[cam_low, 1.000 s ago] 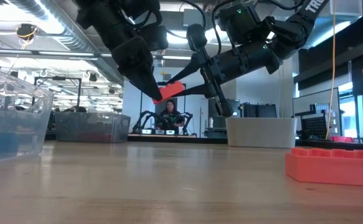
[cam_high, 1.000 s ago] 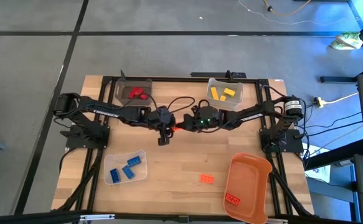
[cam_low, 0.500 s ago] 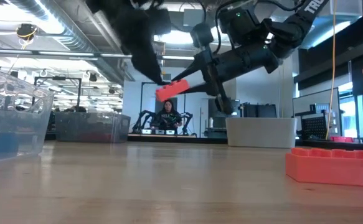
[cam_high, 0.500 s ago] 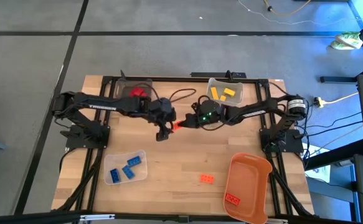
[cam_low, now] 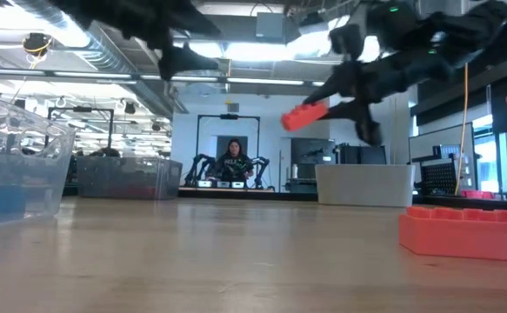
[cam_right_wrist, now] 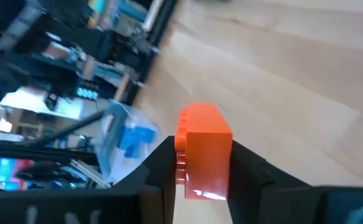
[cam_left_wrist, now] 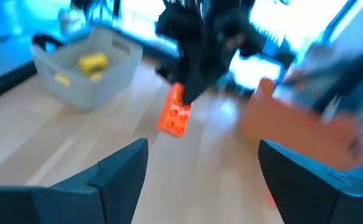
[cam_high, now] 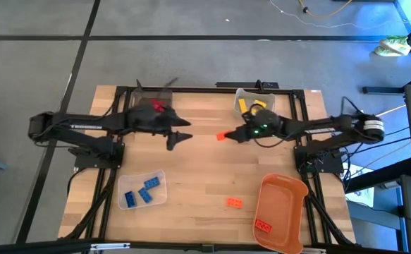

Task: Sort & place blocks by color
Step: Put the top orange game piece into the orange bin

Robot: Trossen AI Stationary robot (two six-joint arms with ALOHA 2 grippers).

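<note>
An orange studded brick (cam_high: 223, 135) hangs in the air over the table's middle, held by my right gripper (cam_high: 228, 134), which is shut on it. The low view shows the brick (cam_low: 304, 115) well above the tabletop. My left gripper (cam_high: 182, 137) is open and holds nothing. It stands a short way to the brick's left, and its wide-spread fingers (cam_left_wrist: 122, 171) frame the brick (cam_left_wrist: 175, 113) in the left wrist view. Another orange brick (cam_high: 234, 203) lies flat on the table near the front. My right gripper (cam_right_wrist: 200, 171) pinches the orange brick by one end (cam_right_wrist: 201, 182), one finger on each of two opposite sides. The fingers come roughly level from the table's right. The brick is lifted clear and sticks out beyond the fingertips toward the left.
A dark bin with red blocks (cam_high: 152, 105) and a clear bin with yellow blocks (cam_high: 253, 106) stand at the far edge. A clear bin with blue blocks (cam_high: 143, 190) sits near left. An orange bin (cam_high: 283, 201) near right holds one brick (cam_high: 264, 226).
Both grippers met at the brick over the table's middle. My left gripper has let go of it and risen almost straight up. My right gripper has carried the brick toward the right, still lifted clear.
</note>
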